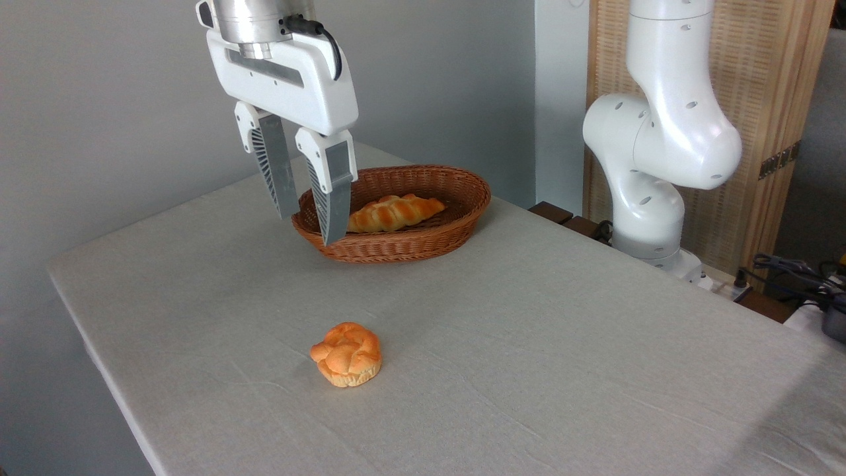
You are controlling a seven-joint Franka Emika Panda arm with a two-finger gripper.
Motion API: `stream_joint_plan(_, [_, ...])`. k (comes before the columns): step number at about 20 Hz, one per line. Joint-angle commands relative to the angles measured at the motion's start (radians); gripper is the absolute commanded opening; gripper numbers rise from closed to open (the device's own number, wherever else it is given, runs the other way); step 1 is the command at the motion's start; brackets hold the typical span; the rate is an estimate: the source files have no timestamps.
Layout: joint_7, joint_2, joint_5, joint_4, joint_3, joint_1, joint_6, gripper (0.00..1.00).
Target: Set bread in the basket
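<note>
Bread, a small knotted bun with an orange-golden crust and a paler base, sits alone on the near part of the table, resting on the grey cloth. Nothing touches it. Well behind it, toward the far edge, stands the basket, oval, brown wicker, low-sided. A longer braided loaf lies inside it. The gripper hangs in the air before the basket's left end, well apart from the bun and higher than it. Its jaws point down, spread with a clear gap between them, and hold nothing; the right finger overlaps the basket's rim from this angle. At the right, beyond the table edge, rises the arm's white base, with a slatted wooden panel behind it and some cables nearby.
</note>
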Motion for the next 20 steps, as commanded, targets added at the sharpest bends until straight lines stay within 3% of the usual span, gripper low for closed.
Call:
stream_joint_plan(1, [-0.015, -0.03, 0.014, -0.05, 0.014, 0.002, 0.045, 1.0])
stream_joint_plan(7, [-0.012, -0.064, 0.014, -0.11, 0.041, 0.002, 0.122, 1.0])
stream_joint_plan(11, [0.12, -0.099, 0.014, -0.177, 0.055, 0.002, 0.122, 1.0])
stream_joint_plan(14, [0.135, -0.099, 0.014, -0.24, 0.043, -0.003, 0.14, 1.0])
stream_joint_plan(17, [0.137, -0.099, 0.014, -0.325, 0.04, -0.035, 0.222, 1.0])
stream_joint_plan(20, [0.14, -0.096, 0.02, -0.4, 0.041, -0.037, 0.332, 1.0])
